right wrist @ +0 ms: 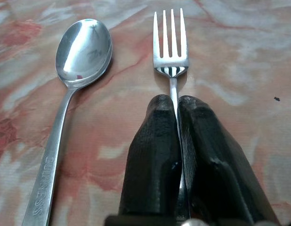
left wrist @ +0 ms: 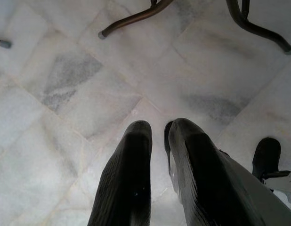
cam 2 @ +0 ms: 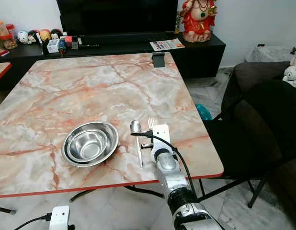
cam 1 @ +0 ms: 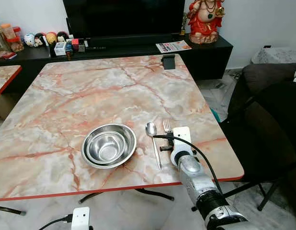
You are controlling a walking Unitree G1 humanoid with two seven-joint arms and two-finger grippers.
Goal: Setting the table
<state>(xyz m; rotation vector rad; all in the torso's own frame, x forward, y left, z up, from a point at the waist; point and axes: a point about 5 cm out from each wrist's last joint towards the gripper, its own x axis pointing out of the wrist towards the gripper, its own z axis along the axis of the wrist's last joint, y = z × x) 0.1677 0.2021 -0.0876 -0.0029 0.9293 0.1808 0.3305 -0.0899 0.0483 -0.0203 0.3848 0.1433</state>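
Observation:
A nested pair of steel bowls (cam 1: 108, 145) rests near the front edge of the marble table (cam 1: 90, 91). Just right of them a spoon (cam 1: 152, 130) lies flat, its bowl pointing away from me. The fork (cam 1: 166, 126) lies parallel to the spoon on its right, tines away from me. My right gripper (right wrist: 176, 101) is shut on the fork's handle, just behind the tines, low over the tabletop. My left gripper (left wrist: 157, 129) hangs below the table over the tiled floor, fingers slightly apart with nothing between them.
A dark chair (cam 1: 267, 139) stands close to the table's right side. A small black object (cam 1: 168, 61) sits at the far edge. Behind are a black TV stand (cam 1: 205, 48) and a red statue (cam 1: 205, 19). Another table (cam 1: 2, 76) is on the left.

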